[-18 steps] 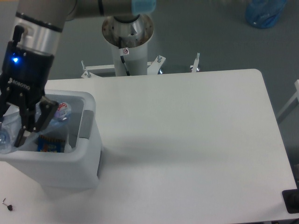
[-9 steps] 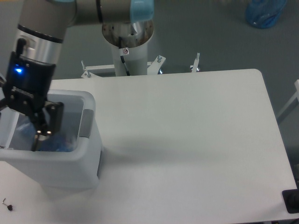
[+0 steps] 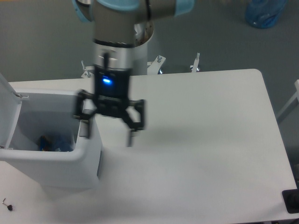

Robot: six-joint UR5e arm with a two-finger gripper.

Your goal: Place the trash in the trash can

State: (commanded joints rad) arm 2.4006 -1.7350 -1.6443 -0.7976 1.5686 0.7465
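Note:
The white trash can (image 3: 56, 170) stands at the table's left, its lid (image 3: 8, 114) tipped up at the far left. Deep inside, the trash (image 3: 52, 142) shows as a blue patch with clear plastic around it; I cannot make out single items. My gripper (image 3: 107, 128) hangs blurred over the table just right of the can's grey side panel (image 3: 84, 129). It is open, its fingers (image 3: 134, 125) spread wide, and nothing is between them.
The arm's pedestal (image 3: 140, 51) rises behind the table's far edge. A blue plastic sack (image 3: 265, 13) lies on the floor at the top right. A tiny black object (image 3: 7, 204) sits at the front left, and a black block (image 3: 291, 200) at the front right corner.
The gripper has moved away from above the trash can and swung right over the table, empty. The clear plastic it held is down in the can.

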